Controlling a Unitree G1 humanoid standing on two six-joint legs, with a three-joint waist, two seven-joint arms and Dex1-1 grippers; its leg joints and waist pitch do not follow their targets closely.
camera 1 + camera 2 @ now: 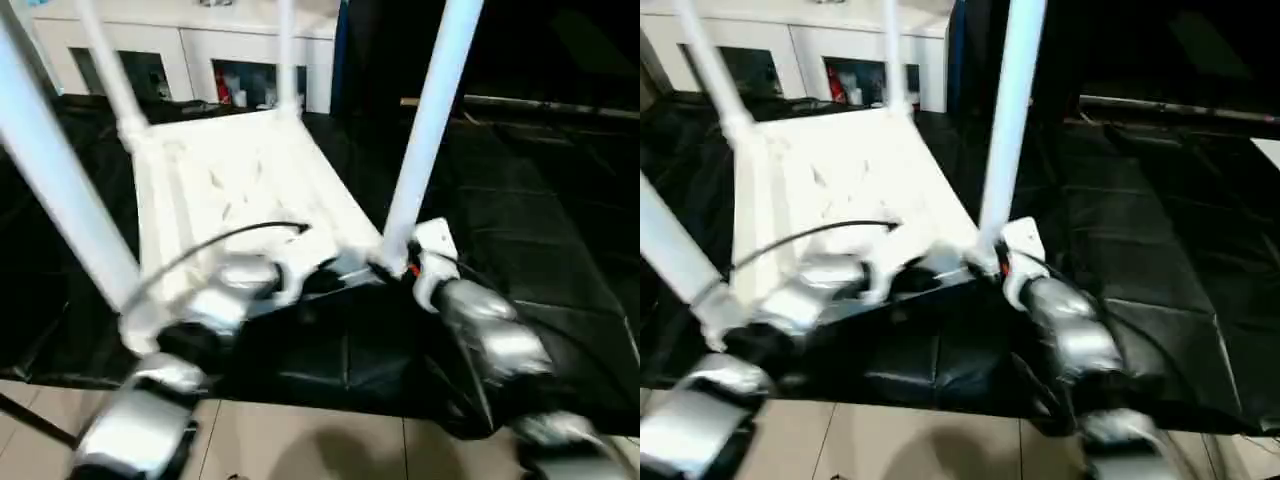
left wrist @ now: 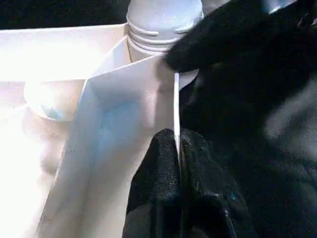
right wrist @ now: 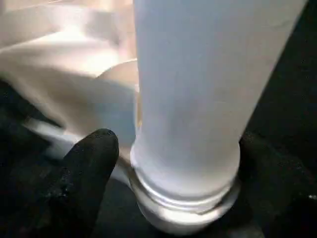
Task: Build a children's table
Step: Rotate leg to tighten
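Silver forearms fill the frame's bottom; my right gripper (image 3: 168, 163) hugs a leg (image 1: 425, 130) at center, my left gripper (image 2: 176, 106) pinches the table top (image 1: 230, 190) edge. Twisting crookedly could jam it

One table top (image 1: 240, 190); four legs (image 1: 430, 130); one cabinet (image 1: 190, 50); two arms (image 1: 490, 340).

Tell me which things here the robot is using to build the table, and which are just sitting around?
Using:
table top, upside down
four white legs, e.g. near right leg
left gripper, right gripper

Sitting around:
white cabinet
black cloth
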